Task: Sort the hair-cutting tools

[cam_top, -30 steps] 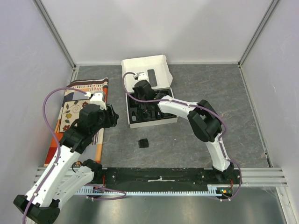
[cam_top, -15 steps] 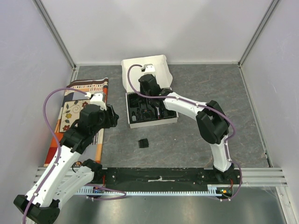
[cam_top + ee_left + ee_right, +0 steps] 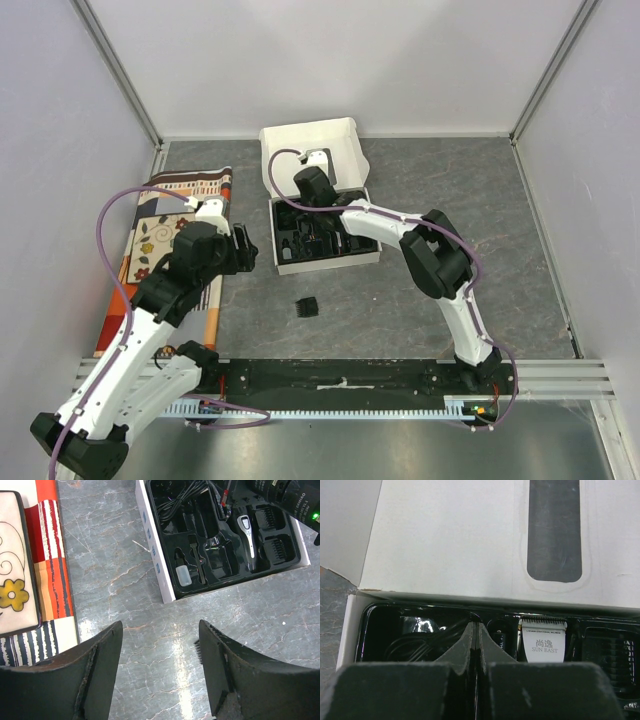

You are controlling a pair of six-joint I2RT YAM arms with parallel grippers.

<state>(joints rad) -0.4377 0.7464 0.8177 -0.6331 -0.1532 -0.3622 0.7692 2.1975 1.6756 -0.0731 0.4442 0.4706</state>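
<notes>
Now right gripper (image 3: 479, 626) sits slightly lower in frame over the box (image 3: 330, 262), fingers shut, empty; left gripper (image 3: 160, 626) unmoved, wide open, empty. One clipper (image 3: 247, 535), one cable (image 3: 180, 502), one loose comb guard (image 3: 307, 306).

Top overhead; wrists close; all three share box (image 3: 340, 140).

The left tool (image 3: 160, 627) gapes wide over the grey desk (image 3: 110, 570), the box (image 3: 150, 540) holding the clipper (image 3: 247, 535) at one o'clock.
</notes>
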